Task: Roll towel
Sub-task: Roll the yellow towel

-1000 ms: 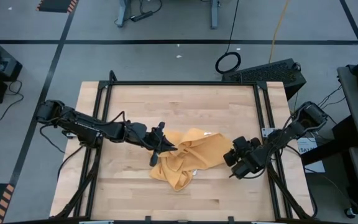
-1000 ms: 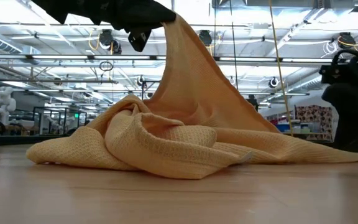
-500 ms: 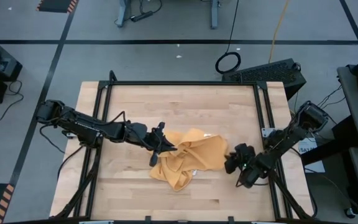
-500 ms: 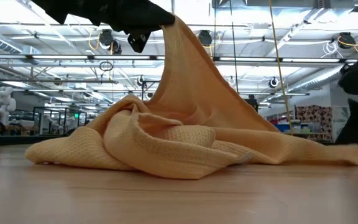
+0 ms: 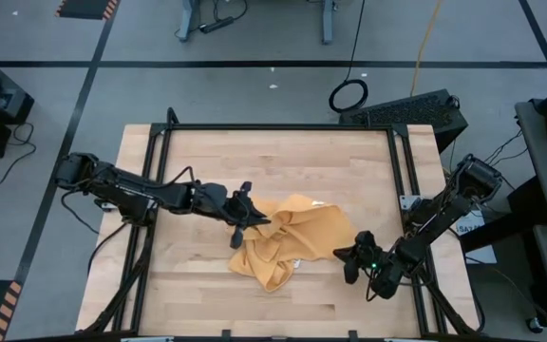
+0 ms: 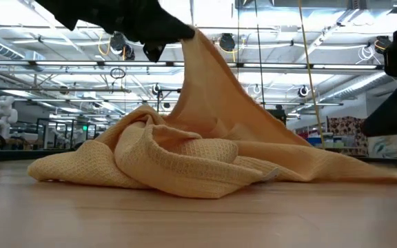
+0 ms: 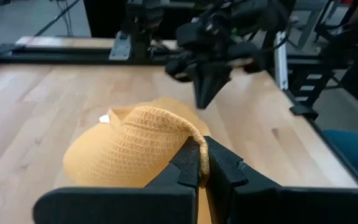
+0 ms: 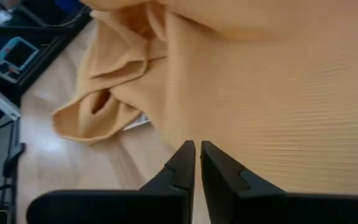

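Mustard-yellow soft cloth towel (image 5: 288,242) — crumpled mid-tabletop, no clear long axis.
Left gripper (image 5: 245,220), arm outstretched, pinches a raised corner; right gripper (image 5: 348,258), arm bent low, fingers together at towel's edge — grip unconfirmed.

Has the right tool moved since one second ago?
Yes. In the high view, the right tool has moved away from the table's right frame rail, toward the near edge.

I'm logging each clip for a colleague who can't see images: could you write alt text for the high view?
From above, a crumpled mustard-yellow towel lies on a wooden table. The left gripper, reaching in from the table's left side, is shut on the towel's left edge. The right gripper, closed, sits low at its right corner; whether it pinches cloth can't be told.
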Robot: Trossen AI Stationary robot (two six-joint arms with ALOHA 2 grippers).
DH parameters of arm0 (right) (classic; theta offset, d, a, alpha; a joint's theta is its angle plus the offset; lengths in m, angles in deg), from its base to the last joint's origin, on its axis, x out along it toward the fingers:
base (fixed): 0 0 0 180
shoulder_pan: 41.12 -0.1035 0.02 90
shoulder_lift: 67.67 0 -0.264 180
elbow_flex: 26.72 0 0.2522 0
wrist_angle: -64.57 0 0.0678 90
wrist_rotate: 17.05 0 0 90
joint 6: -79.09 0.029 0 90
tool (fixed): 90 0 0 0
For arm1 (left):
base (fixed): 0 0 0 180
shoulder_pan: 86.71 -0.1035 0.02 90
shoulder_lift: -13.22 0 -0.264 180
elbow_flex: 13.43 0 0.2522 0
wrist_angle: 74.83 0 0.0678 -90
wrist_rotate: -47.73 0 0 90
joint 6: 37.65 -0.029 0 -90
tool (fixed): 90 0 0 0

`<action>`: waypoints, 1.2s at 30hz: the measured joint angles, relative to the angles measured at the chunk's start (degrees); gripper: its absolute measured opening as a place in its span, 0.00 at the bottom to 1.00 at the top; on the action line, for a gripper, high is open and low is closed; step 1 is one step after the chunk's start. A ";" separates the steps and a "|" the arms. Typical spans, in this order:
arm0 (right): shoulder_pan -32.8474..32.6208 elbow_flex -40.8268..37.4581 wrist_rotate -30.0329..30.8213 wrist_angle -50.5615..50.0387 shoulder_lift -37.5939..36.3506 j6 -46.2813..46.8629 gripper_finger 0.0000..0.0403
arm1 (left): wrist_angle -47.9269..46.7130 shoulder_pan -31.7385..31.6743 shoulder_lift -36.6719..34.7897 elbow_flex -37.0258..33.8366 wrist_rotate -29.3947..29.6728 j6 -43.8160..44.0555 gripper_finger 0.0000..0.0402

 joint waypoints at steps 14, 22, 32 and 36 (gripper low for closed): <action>5.79 2.83 -12.38 -25.44 -3.88 8.74 0.05 | -13.09 -0.54 -0.31 -0.04 -0.56 -7.44 0.03; 5.99 4.85 -17.39 -34.09 -3.18 12.17 0.05 | -7.00 -1.18 -0.33 -0.04 -0.70 -7.34 0.03; 6.12 6.72 -16.63 -14.04 8.98 12.12 0.05 | 6.90 -2.07 -0.33 -0.04 -4.46 -12.97 0.03; 6.73 13.82 -17.07 -13.33 15.08 8.74 0.05 | 12.87 -5.37 -0.33 -0.02 -4.48 -16.67 0.03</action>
